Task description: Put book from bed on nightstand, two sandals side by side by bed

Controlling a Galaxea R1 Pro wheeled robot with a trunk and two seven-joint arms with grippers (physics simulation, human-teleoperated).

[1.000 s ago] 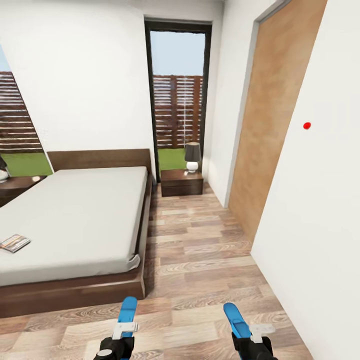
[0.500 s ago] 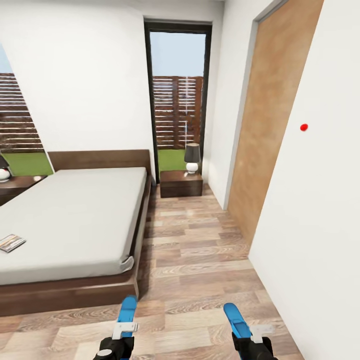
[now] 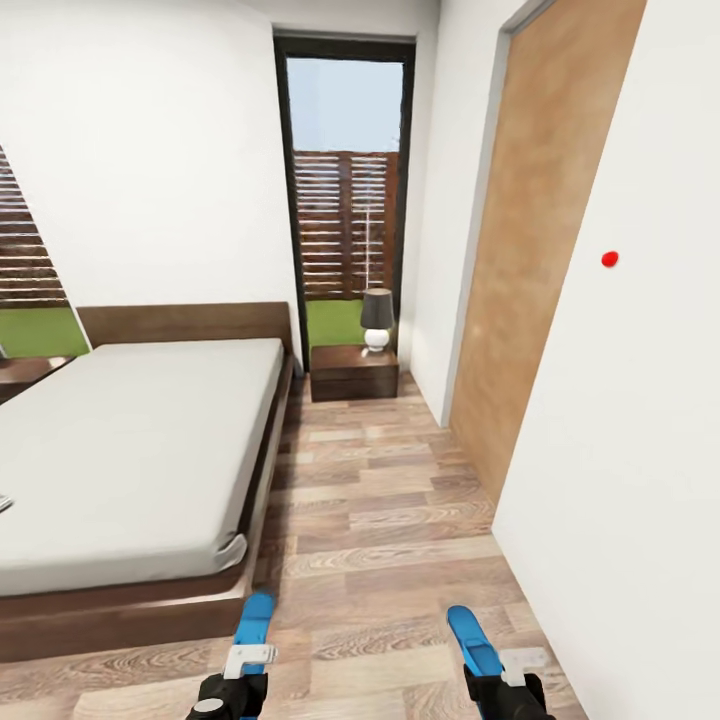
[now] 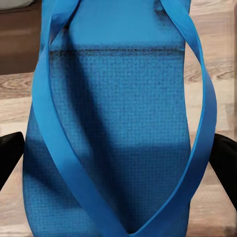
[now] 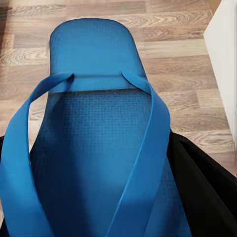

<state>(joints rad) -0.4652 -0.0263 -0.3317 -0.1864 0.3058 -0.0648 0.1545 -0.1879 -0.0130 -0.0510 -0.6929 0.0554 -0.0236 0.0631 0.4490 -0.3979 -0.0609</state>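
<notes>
Carrying step: left gripper (image 3: 232,690) clamps one blue sandal (image 3: 254,620), right gripper (image 3: 505,690) the other sandal (image 3: 472,640), both over floor (image 3: 400,520) right of the bed (image 3: 130,440); next likely lowering them side by side.

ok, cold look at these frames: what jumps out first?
The two bright blue sandals, one held in the left gripper and one in the right gripper, low in the head view over the wood floor. Next, the large bed at left and the nightstand with a lamp below the tall window.
</notes>
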